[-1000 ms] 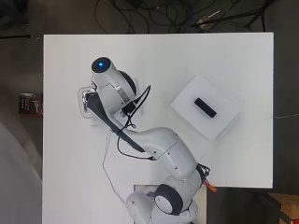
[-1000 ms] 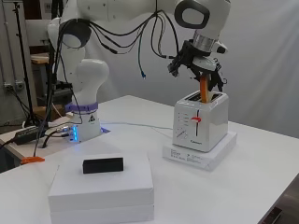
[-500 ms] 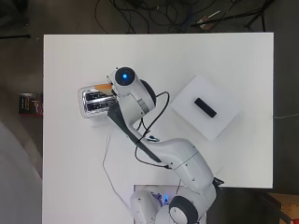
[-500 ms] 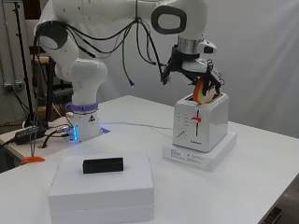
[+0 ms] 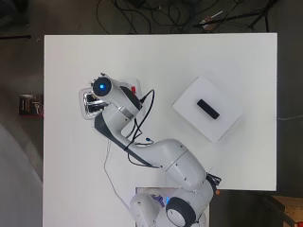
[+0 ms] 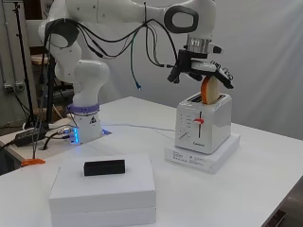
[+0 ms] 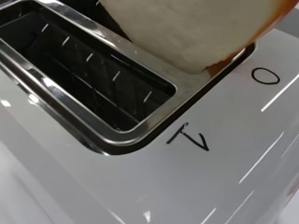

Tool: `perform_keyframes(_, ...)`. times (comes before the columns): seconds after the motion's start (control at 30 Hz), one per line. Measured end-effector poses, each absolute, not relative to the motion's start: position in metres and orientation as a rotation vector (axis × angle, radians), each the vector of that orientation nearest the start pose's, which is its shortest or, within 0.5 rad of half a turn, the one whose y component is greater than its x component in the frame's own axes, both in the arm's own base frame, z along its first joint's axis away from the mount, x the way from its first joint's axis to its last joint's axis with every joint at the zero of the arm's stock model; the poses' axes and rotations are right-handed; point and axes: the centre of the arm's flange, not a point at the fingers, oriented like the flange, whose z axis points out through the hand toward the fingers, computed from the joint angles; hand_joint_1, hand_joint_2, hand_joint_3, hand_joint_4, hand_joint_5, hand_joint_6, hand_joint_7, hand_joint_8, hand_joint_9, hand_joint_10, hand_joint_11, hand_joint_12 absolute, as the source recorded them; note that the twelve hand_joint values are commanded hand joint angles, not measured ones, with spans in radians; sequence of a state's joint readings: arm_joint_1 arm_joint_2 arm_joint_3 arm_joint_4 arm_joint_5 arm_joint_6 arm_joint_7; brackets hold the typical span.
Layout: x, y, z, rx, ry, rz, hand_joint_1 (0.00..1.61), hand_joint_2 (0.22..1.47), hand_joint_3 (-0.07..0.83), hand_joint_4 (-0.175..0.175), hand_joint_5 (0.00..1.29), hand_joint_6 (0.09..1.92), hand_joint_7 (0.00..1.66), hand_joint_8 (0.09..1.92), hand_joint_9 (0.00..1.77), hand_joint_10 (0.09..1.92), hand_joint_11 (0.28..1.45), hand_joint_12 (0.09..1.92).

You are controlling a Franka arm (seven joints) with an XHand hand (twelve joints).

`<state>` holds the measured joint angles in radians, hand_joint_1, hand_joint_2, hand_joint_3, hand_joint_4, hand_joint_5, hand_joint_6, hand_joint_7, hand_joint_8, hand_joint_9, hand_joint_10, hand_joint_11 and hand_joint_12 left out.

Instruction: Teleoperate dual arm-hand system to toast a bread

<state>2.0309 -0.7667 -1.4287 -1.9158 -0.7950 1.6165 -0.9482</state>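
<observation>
A white two-slot toaster [image 6: 202, 126] with a red lever [image 6: 200, 121] stands on a flat white base [image 6: 204, 155] at the table's left in the overhead view. Only its chrome top [image 5: 89, 105] peeks out from under the arm there. The hand [image 6: 207, 72] hovers just above the toaster, its fingers opened out above a slice of bread [image 6: 210, 90]. The slice stands tilted, its lower end at the toaster's top. In the wrist view the bread [image 7: 187, 28] meets the chrome rim at the end of a slot [image 7: 93, 79] that holds nothing.
A white box [image 5: 189, 101] carrying a small black block [image 5: 208, 109] lies at the table's right. In the side view that box [image 6: 104, 194] and its block [image 6: 104, 167] sit in front of the toaster. A cable [image 5: 110, 170] runs along the table near the arm's base.
The arm's wrist has swung about above the toaster. The bread has stayed at the toaster's top and now leans more to one side.
</observation>
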Motion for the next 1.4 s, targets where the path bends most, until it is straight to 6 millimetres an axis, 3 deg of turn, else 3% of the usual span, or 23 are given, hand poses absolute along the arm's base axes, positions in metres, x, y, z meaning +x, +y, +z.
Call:
perform_keyframes(0.23, 0.529, 0.136, 0.452, 1.976, 2.393, -0.175, 0.13, 0.95, -0.012, 0.025, 0.26, 0.09, 0.37, 0.09, 0.47, 0.09, 0.45, 0.09)
perform_keyframes(0.4, 0.525, 0.153, 0.450, 1.958, 2.439, -0.187, 0.15, 0.95, -0.007, 0.036, 0.30, 0.09, 0.37, 0.09, 0.45, 0.09, 0.46, 0.09)
perform_keyframes(0.47, 0.525, 0.161, 0.451, 1.959, 2.423, -0.160, 0.07, 0.96, -0.001, 0.039, 0.31, 0.09, 0.39, 0.09, 0.46, 0.09, 0.47, 0.09)
perform_keyframes(0.57, 0.519, 0.166, 0.457, 2.034, 2.341, -0.060, 0.01, 0.95, -0.004, 0.040, 0.28, 0.09, 0.40, 0.09, 0.47, 0.09, 0.48, 0.09)
perform_keyframes(0.7, 0.517, 0.153, 0.472, 2.234, 2.142, 0.051, 0.00, 0.94, -0.004, 0.042, 0.24, 0.09, 0.45, 0.09, 0.55, 0.09, 0.50, 0.09)
perform_keyframes(0.8, 0.525, 0.131, 0.478, 2.329, 2.080, 0.055, 0.00, 1.02, 0.005, 0.005, 0.27, 0.09, 0.64, 0.09, 0.78, 0.09, 0.58, 0.09)
perform_keyframes(0.83, 0.528, 0.119, 0.480, 2.351, 2.064, 0.047, 0.08, 1.06, -0.027, -0.018, 0.33, 0.09, 0.84, 0.22, 0.95, 0.38, 0.61, 0.44)
perform_keyframes(0.87, 0.532, 0.103, 0.481, 2.382, 2.041, 0.033, 0.09, 1.09, -0.028, -0.035, 0.36, 0.09, 0.93, 0.64, 1.04, 0.85, 0.63, 0.93)
perform_keyframes(0.9, 0.537, 0.088, 0.481, 2.414, 2.013, 0.018, 0.06, 1.09, -0.022, -0.041, 0.35, 0.09, 0.83, 0.57, 0.97, 0.75, 0.59, 0.83)
perform_keyframes(0.97, 0.548, 0.063, 0.477, 2.471, 1.951, -0.015, 0.02, 1.08, -0.008, -0.032, 0.34, 0.09, 0.64, 0.21, 0.80, 0.28, 0.55, 0.33)
perform_keyframes(1.03, 0.556, 0.048, 0.467, 2.518, 1.924, -0.046, 0.02, 1.08, 0.000, -0.020, 0.37, 0.09, 0.57, 0.09, 0.73, 0.09, 0.54, 0.10)
perform_keyframes(1.23, 0.578, -0.016, 0.416, 2.626, 1.962, -0.092, 0.04, 1.06, -0.007, -0.029, 0.29, 0.09, 0.54, 0.09, 0.69, 0.09, 0.51, 0.09)
perform_keyframes(1.4, 0.594, -0.031, 0.372, 2.684, 1.985, -0.122, 0.02, 1.03, -0.016, -0.025, 0.27, 0.09, 0.55, 0.09, 0.70, 0.09, 0.50, 0.09)
